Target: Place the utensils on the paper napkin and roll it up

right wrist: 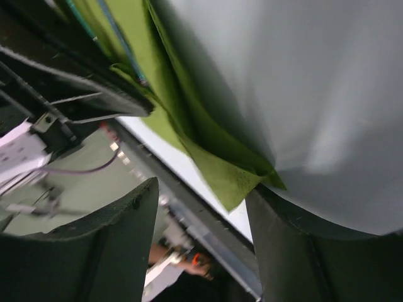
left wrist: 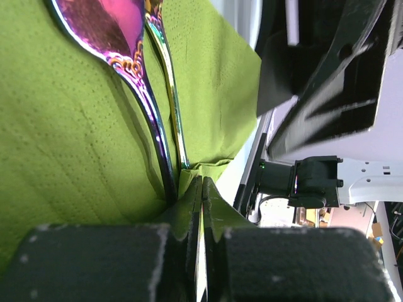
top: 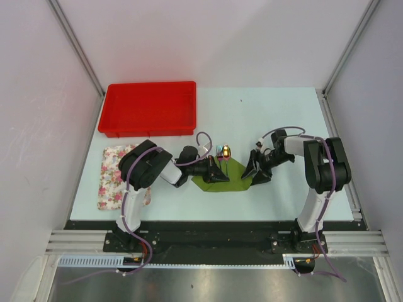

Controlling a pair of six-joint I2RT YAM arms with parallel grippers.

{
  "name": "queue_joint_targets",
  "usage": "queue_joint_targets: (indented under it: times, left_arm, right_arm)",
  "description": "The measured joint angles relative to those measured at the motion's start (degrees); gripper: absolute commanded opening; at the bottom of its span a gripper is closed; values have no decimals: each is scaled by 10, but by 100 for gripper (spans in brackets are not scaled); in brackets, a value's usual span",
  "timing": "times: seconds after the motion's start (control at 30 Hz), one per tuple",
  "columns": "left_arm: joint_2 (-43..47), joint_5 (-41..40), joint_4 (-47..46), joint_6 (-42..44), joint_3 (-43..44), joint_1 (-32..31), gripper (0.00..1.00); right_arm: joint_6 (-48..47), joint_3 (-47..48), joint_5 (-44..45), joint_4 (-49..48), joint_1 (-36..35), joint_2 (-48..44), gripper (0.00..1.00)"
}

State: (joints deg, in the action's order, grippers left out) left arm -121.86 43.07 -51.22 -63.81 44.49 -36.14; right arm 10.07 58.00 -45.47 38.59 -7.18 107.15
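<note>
Left claw [left wrist: 201, 189] is shut tight, pinching a raised fold at the edge of the green napkin [left wrist: 63, 138], right where the handle ends of the two utensils [left wrist: 146, 107] lie on the paper; the napkin sits in the middle of the table [top: 277, 126], between the arms. Right claw [right wrist: 201, 201] stands partly open, holding nothing, with the napkin's opposite corner loose between its fingers. With only one side gripped, a roll could start crooked and let the utensils slide off, or the pinch could tear the thin paper.
</note>
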Motion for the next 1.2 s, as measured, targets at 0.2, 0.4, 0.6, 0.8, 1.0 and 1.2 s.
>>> queue_joint_targets:
  times: [0.2,0.4,0.6,0.8,1.0,1.2]
  left_arm:
    - [0,1,0,1,0,0,4]
    - [0,2,0,4,1,0,4]
    - [0,2,0,4,1,0,4]
    - [0,2,0,4,1,0,5]
    - [-1,2,-1,4,2,0,5]
    - [-1,2,-1,4,2,0,5]
  right_arm:
    - [36,-26,-90,-55,-16,21,61]
    - [81,-74,-119,-144,-17,-6,58]
    - [140,-96,-148,-223,-8,-17,59]
    - [136,-94,-134,-217,-13,-17,66]
    - [99,-79,-98,-154,-15,-17,63]
    - [72,-76,-101,-123,-9,-17,61]
